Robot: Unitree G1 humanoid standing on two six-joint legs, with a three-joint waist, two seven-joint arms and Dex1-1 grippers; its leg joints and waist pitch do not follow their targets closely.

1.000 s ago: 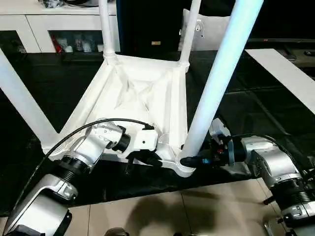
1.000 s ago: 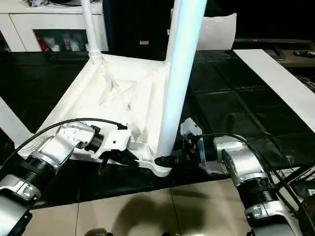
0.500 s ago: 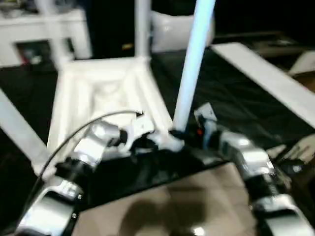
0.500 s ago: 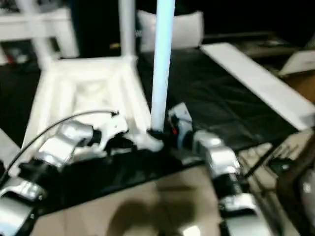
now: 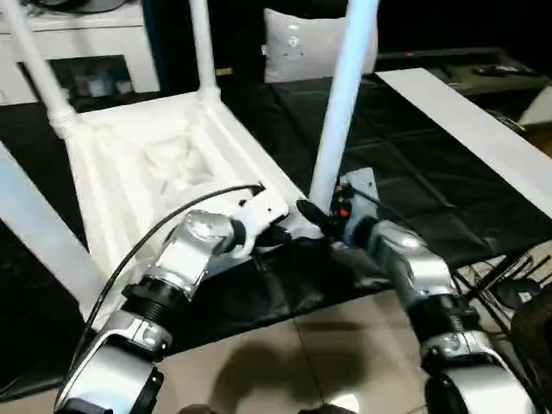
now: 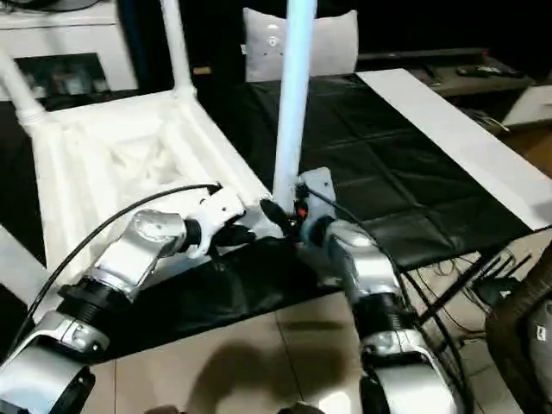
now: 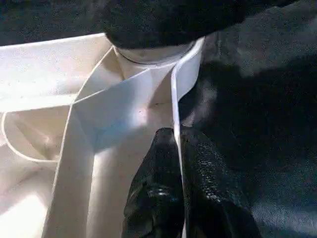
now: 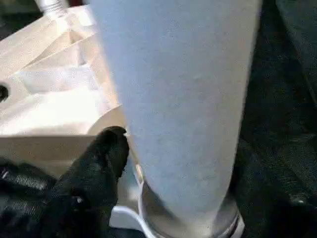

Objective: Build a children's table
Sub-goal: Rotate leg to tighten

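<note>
children's table (image 5: 164, 164): upside down on black mat (image 5: 414, 164), legs up | left tool (image 7: 176, 173): pinched shut on thin rim wall near corner socket | right tool (image 5: 315, 216): at base of near leg (image 5: 341, 95), grip cannot tell | handling: likely light, stiff, smooth plastic; hold rim or leg base, not tapered tip.
</note>
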